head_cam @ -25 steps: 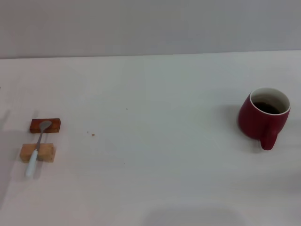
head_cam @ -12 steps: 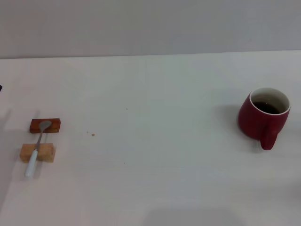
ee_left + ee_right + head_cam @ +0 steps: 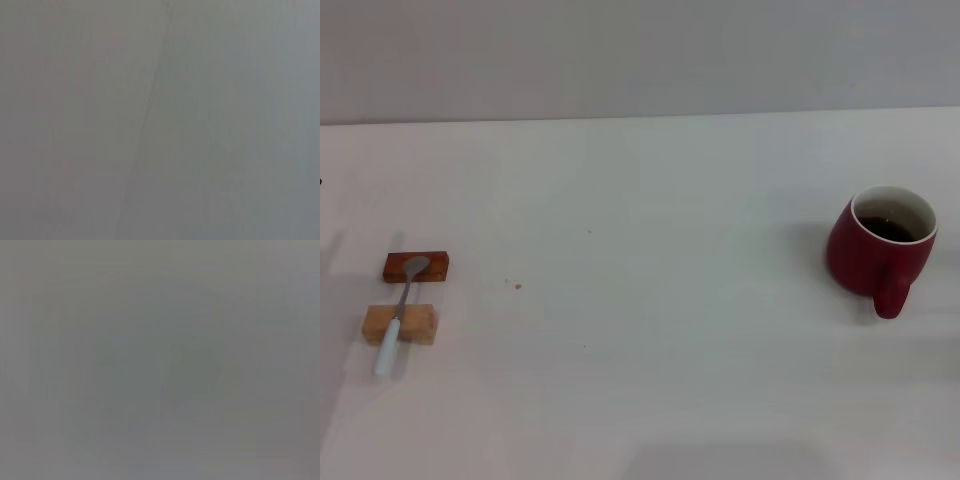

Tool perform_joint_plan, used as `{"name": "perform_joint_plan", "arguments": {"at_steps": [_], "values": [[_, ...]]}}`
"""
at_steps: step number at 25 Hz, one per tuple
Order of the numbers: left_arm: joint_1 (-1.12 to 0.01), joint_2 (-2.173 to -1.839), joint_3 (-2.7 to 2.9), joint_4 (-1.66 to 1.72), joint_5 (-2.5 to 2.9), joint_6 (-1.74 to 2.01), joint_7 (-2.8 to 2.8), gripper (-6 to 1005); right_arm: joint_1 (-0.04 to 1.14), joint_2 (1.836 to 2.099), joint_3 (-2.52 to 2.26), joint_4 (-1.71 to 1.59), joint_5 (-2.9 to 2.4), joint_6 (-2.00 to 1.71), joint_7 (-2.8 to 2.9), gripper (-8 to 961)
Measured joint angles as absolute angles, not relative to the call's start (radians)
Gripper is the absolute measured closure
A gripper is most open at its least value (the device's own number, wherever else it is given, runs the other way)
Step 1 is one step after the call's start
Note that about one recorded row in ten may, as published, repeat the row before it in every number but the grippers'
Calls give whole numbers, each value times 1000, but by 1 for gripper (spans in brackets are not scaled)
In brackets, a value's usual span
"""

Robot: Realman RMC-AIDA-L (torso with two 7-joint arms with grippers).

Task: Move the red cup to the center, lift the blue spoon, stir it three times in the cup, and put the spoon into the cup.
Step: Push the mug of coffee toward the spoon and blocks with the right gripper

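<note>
Red cup (image 3: 876, 247) sits upright way over on the right side of the white table (image 3: 650, 220), handle toward the robot, something dark inside it that's hard to make out. Far off on the left, the blue spoon (image 3: 399, 313) lies across two little blocks, silvery bowl on the reddish-brown block (image 3: 416, 266) and neck over the tan block (image 3: 400, 325), pale handle sticking out past it above the table. Neither claw shows up anywhere, both wrist views are just blank grey, so whether they're clenched or released, can't tell.
</note>
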State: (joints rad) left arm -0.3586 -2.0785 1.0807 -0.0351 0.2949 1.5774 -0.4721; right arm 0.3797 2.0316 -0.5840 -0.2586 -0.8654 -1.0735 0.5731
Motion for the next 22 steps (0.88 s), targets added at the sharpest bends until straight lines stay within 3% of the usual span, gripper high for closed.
{"name": "perform_joint_plan", "arguments": {"at_steps": [8,14,22], "values": [[-370,-2079,1077,-28,294,1577,-474,194,426,1978,-580,-293,-1181,-950,758,954],[-382,-2079,1065,-32,294,1571,-474,195,454,1959,-584,-299,-1396,-953,871,954],[-393,-2078,1048,-28,294,1563,-474,196,471,1954,-586,-294,-1508,-971,887,955]]}}
